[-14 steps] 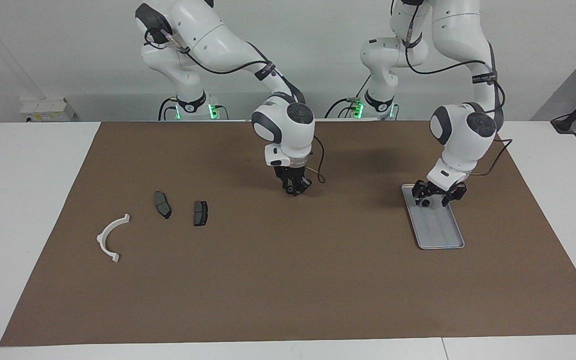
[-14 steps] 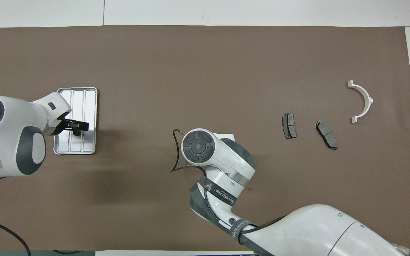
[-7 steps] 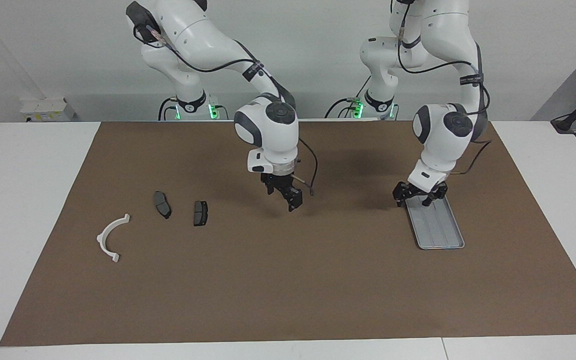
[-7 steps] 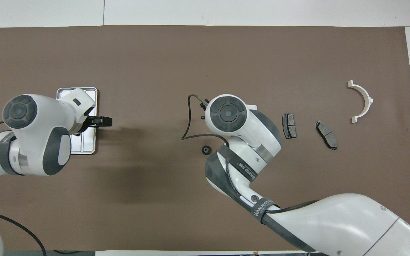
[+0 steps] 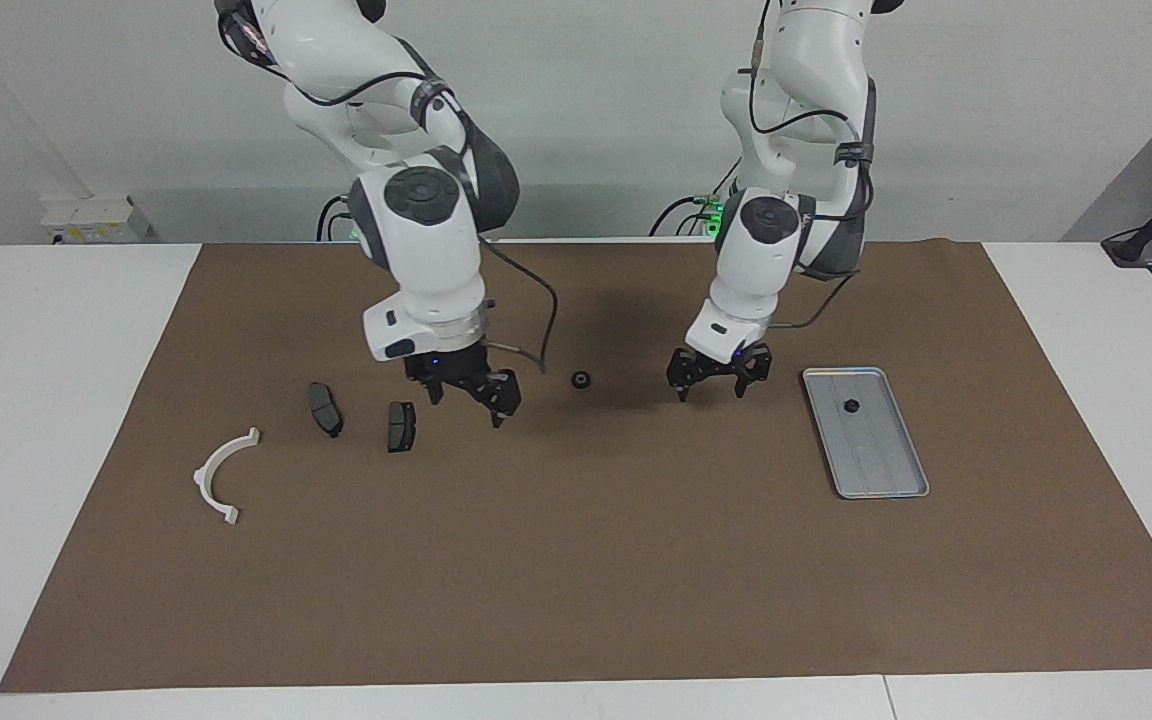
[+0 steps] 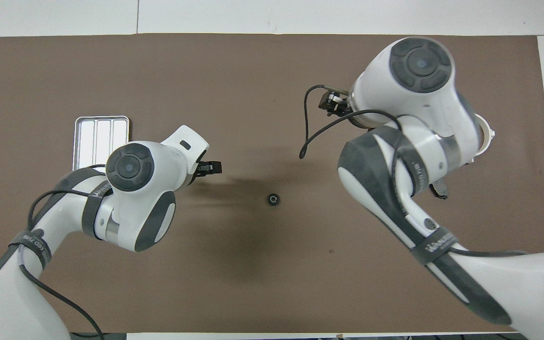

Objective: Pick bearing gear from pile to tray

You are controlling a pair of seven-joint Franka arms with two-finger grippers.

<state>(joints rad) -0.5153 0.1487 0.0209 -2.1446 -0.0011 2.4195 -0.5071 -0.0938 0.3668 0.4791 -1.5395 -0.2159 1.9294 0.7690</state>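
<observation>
- White tabletop [image 5: 56, 420] carried a large brown mat [image 5: 576, 560] that covered most of it; you saw a plain pale wall [image 5: 586, 120] above the arms' bases, and a small white box [image 5: 96, 218] at the table's edge toward the right arm's end.
- You had the tray [image 5: 886, 470] lying flat on the mat toward the left arm's end, its long side running away from the robots, with one small black round piece [image 5: 850, 406] resting inside it in the half nearer the robots.
- You found a second black round piece, the bearing gear [image 5: 581, 379], alone on the bare mat between the two grippers, touched by neither.
- Your left gripper [image 5: 708, 384] hung low over the mat between that gear and the tray, fingers spread wide and holding nothing.
- Your right gripper [image 5: 476, 396] hung over the mat just beside the brake pads, fingers likewise spread and empty; a dark cable looped from its wrist.
- You kept the remaining pile toward the right arm's end: two dark grey brake pads [image 5: 401, 426] lying side by side but apart, and a white curved bracket [image 5: 221, 478] farther from the robots and nearer the mat's edge.
- You saw, from overhead, the right arm hiding most of the pads and bracket, while the gear [image 6: 273, 199] sat in open view at the mat's middle.
- You could make out soft shadows of both arms on the mat near the gear.
</observation>
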